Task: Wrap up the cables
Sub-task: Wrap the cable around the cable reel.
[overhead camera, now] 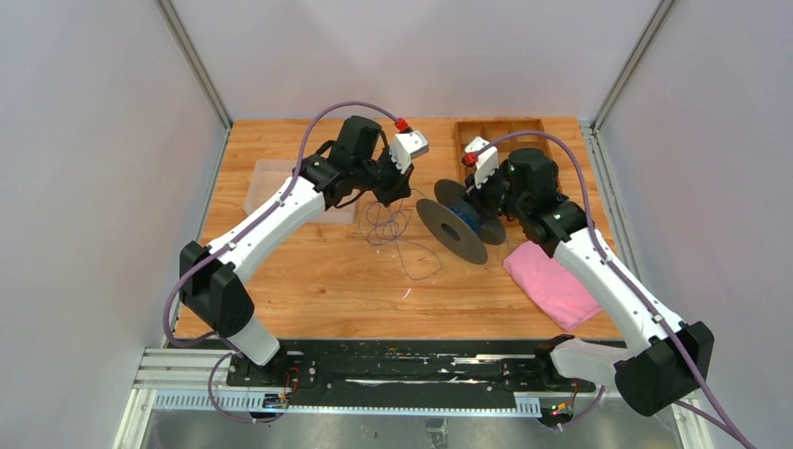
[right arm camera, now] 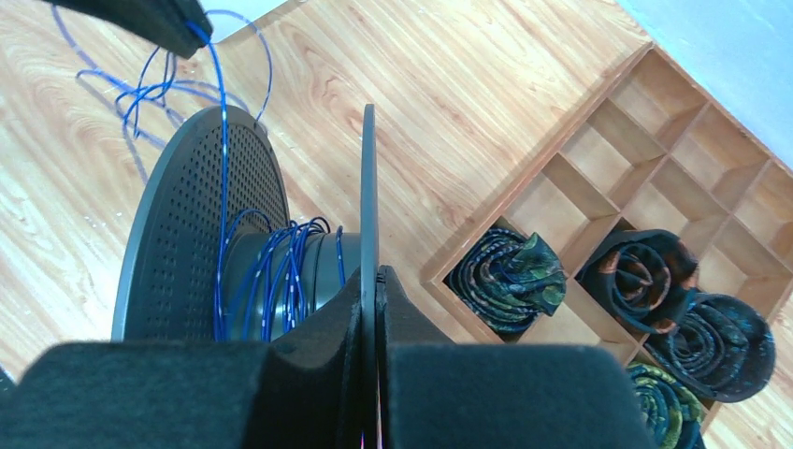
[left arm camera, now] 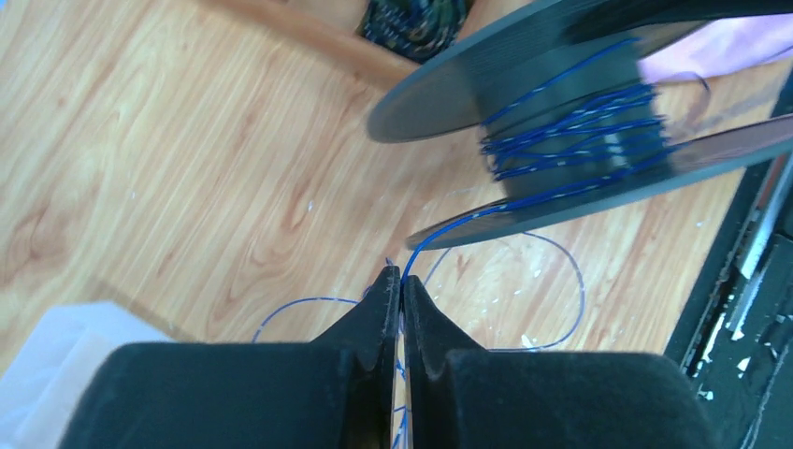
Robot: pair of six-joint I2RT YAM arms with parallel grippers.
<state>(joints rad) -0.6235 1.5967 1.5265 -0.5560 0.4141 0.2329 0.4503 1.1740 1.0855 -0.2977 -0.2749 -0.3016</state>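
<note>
The cable (overhead camera: pixel 397 234) is a thin blue wire lying in loose loops on the wooden table. One strand rises from the loops into my left gripper (left arm camera: pixel 402 279), which is shut on it. From there the cable (left arm camera: pixel 439 234) runs up to a dark grey spool (left arm camera: pixel 449 89), with a few turns wound round the hub (left arm camera: pixel 580 136). My right gripper (right arm camera: pixel 374 273) is shut on the thin edge of one spool flange (right arm camera: pixel 368 178) and holds the spool (overhead camera: pixel 454 229) tilted on edge. In the top view my left gripper (overhead camera: pixel 397 192) sits just left of the spool.
A wooden compartment tray (overhead camera: pixel 500 129) stands at the back right, with rolled dark patterned fabrics (right arm camera: pixel 510 271) in some cells. A pink cloth (overhead camera: pixel 552 281) lies right of the spool. A clear plastic container (overhead camera: pixel 271 182) sits at the back left under the left arm.
</note>
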